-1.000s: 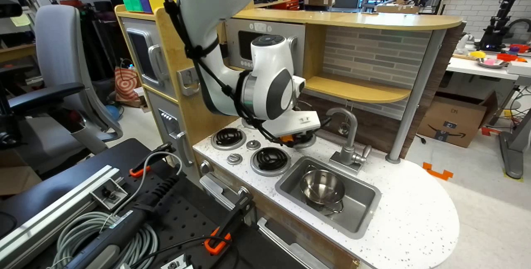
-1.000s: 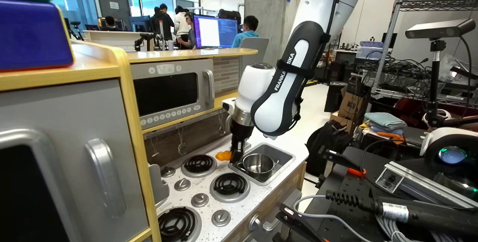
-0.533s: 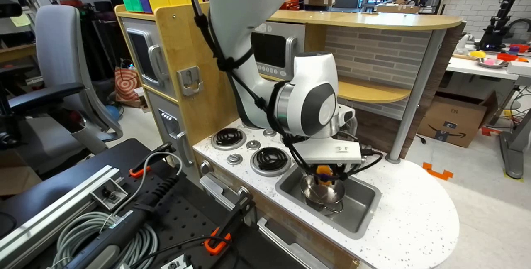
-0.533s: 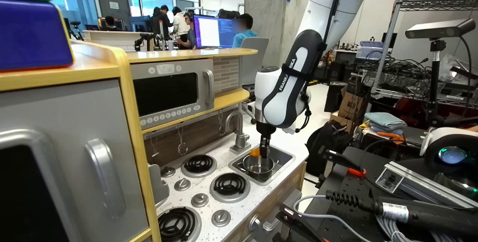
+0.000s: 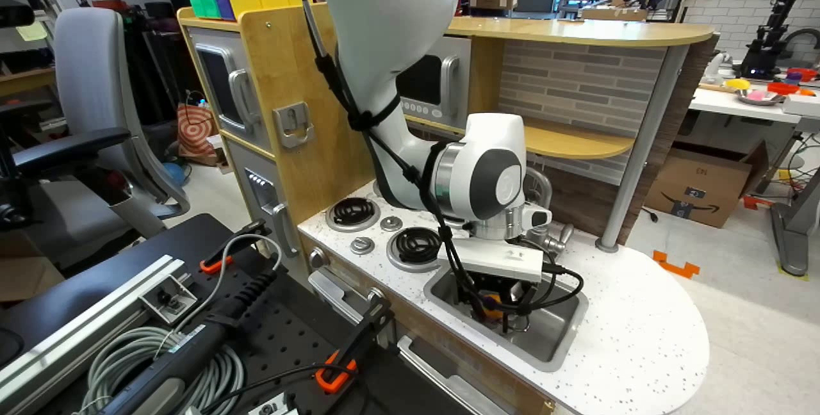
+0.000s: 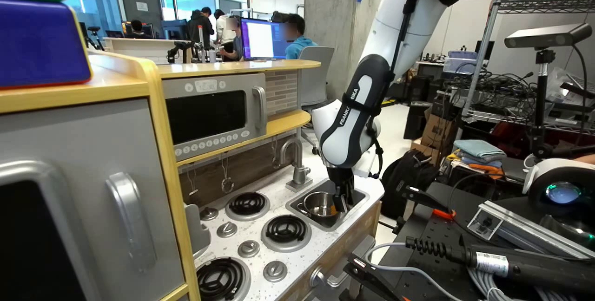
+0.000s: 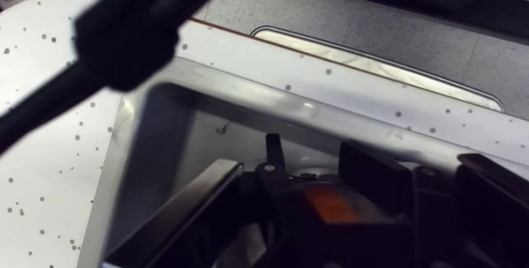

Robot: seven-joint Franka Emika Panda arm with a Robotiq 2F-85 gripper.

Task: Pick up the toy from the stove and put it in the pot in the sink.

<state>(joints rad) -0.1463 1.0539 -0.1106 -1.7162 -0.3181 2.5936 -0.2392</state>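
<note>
On the white speckled bench (image 6: 320,241), left to right in an exterior view: well left of the black two-fingered hand (image 6: 343,205) sits a round black coil burner (image 6: 286,229); nearer, left of and behind the hand, the curved grey faucet (image 6: 299,171); just left of the fingers, the shiny round steel pot (image 6: 318,204), standing in the grey rectangular metal sink (image 5: 552,314) below the hand. The small orange toy (image 6: 333,210) shows at the pot's right side, just beside the fingers. The wrist view shows the fingers apart with orange between them; whether they pinch it or leave it loose, I cannot tell.

The step looks like the release. Ease the tilted hand left until the toy is well inside the rim, lower it close to the bottom, spread the fingers slowly, then lift straight up; a snagged handle could drag the pot.
</note>
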